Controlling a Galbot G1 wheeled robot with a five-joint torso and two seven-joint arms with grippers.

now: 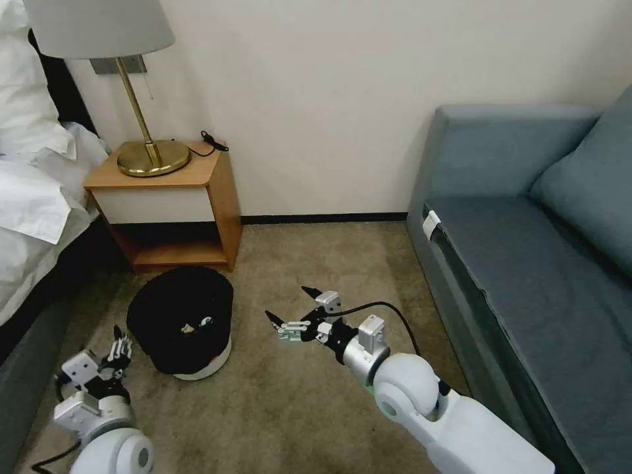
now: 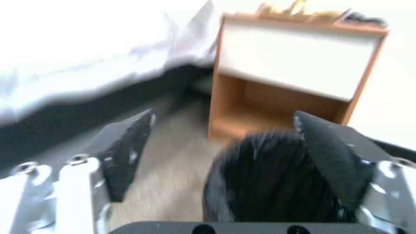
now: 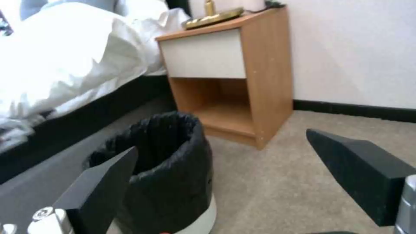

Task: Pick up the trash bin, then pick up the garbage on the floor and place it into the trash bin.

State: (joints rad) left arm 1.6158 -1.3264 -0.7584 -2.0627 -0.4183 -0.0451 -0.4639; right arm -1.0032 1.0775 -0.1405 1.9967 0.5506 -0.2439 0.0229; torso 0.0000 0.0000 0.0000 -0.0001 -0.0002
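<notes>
The trash bin (image 1: 179,315), round with a black bag liner and a white base, stands on the carpet in front of the nightstand. Small pieces of garbage (image 1: 197,324) lie inside it, one tan and one greenish. My left gripper (image 1: 122,343) is above rim height, off the bin's front left. In the left wrist view this gripper (image 2: 224,113) is open, with the bin (image 2: 264,185) by one finger. My right gripper (image 1: 293,308) hovers open to the right of the bin, a hand's width away. The right wrist view shows that gripper (image 3: 221,140) open and the bin (image 3: 173,169) beyond one finger.
A wooden nightstand (image 1: 197,197) with a brass lamp (image 1: 151,155) stands against the wall behind the bin. The bed (image 1: 33,197) runs along the left. A blue-grey sofa (image 1: 526,263) closes off the right. Open carpet (image 1: 316,263) lies between the bin and the sofa.
</notes>
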